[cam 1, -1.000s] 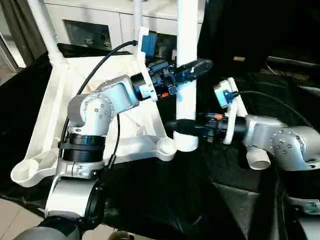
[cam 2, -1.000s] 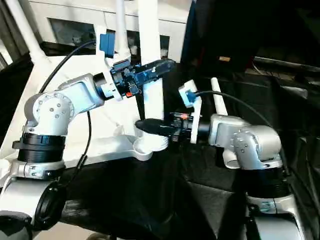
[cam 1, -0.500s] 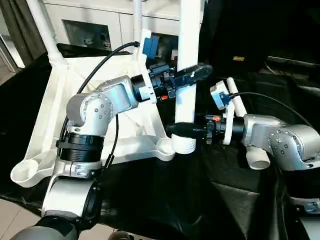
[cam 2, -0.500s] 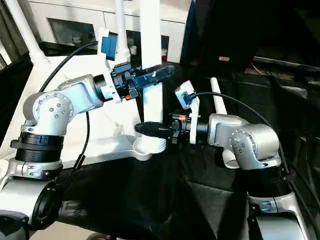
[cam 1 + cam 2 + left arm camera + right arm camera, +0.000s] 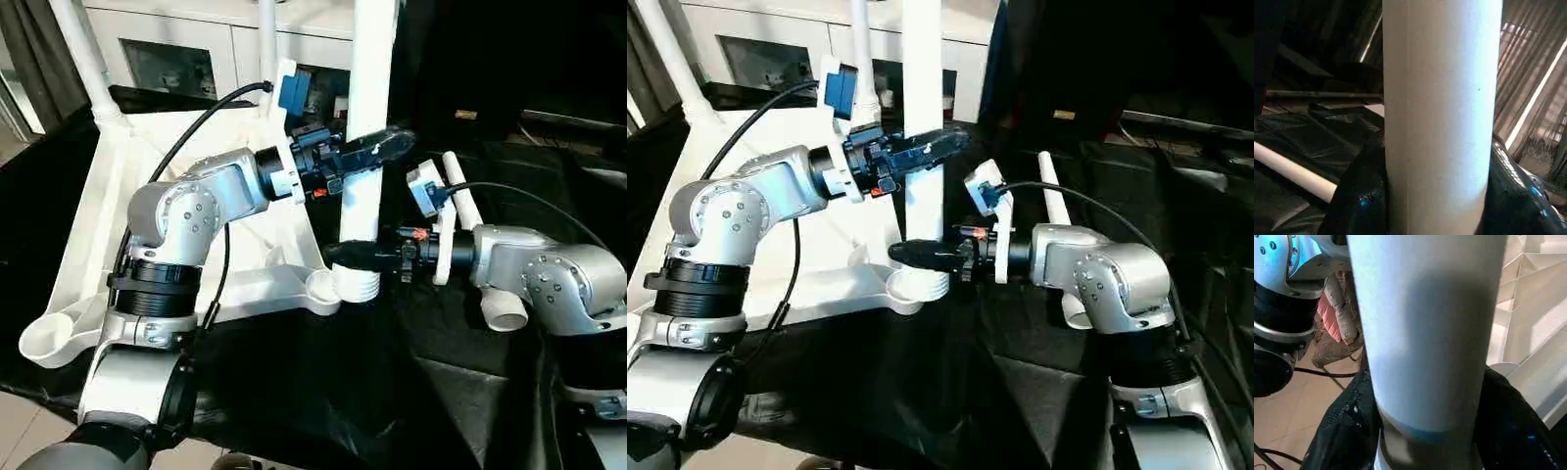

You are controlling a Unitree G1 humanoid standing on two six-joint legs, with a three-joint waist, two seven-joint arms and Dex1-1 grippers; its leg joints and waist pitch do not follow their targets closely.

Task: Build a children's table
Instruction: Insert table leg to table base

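- The tabletop lies underside up on the black-draped counter, two legs already standing at its far corners.
- Left gripper pinches the upright leg in its jaws.
- Right gripper clamps the same leg just above the near-right corner socket.
- A spare leg lies behind the right arm.

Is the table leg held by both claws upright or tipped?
Upright. The leg rises vertically, its ribbed lower end beside the tabletop's corner socket, with the left claw gripping high and the right claw low.
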